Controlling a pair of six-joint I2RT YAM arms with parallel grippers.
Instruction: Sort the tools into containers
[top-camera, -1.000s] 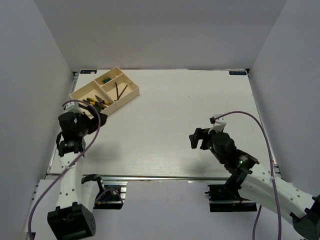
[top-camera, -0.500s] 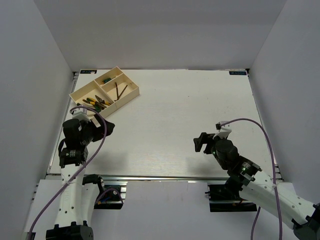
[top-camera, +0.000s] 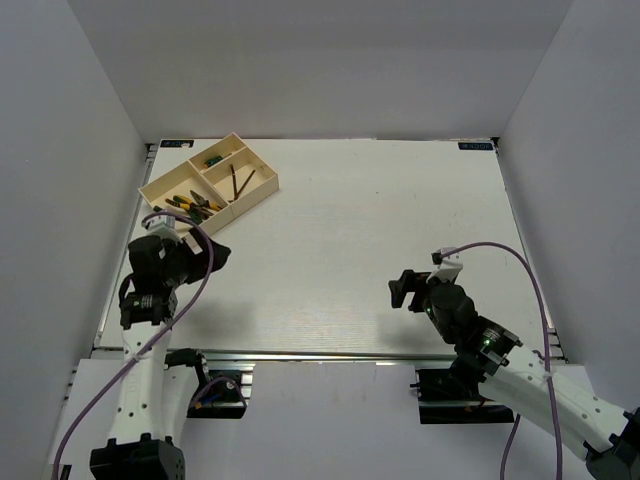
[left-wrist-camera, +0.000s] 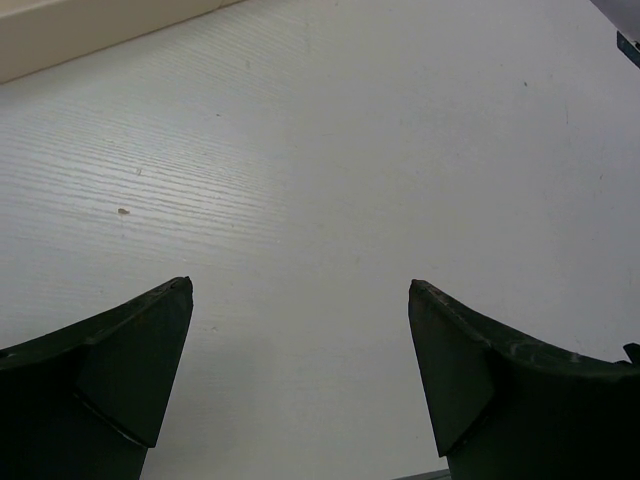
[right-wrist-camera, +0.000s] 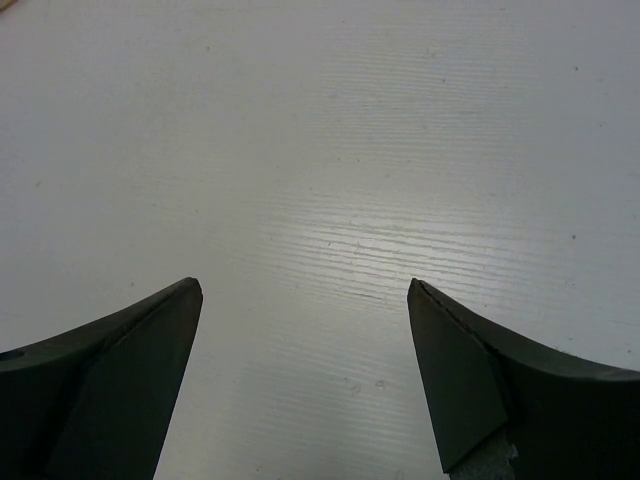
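Observation:
The cream tray (top-camera: 262, 186) sits at the back left of the table. Its long section holds yellow- and green-handled pliers (top-camera: 193, 205). One small section holds thin dark rods (top-camera: 238, 182), the other a small green piece (top-camera: 212, 159). My left gripper (top-camera: 212, 255) is open and empty, just in front of the tray; its wrist view shows bare table between the fingers (left-wrist-camera: 120, 360) and a strip of tray wall (left-wrist-camera: 70, 30) at top left. My right gripper (top-camera: 403, 290) is open and empty over the table's near right, far from the tray.
White walls enclose the table on three sides. A purple cable loops over each arm. The arm bases stand along the metal rail (top-camera: 320, 355) at the near edge.
The left arm has drawn back from the tray toward the near edge. The right arm has also pulled back toward its base. Both grippers stayed open and empty.

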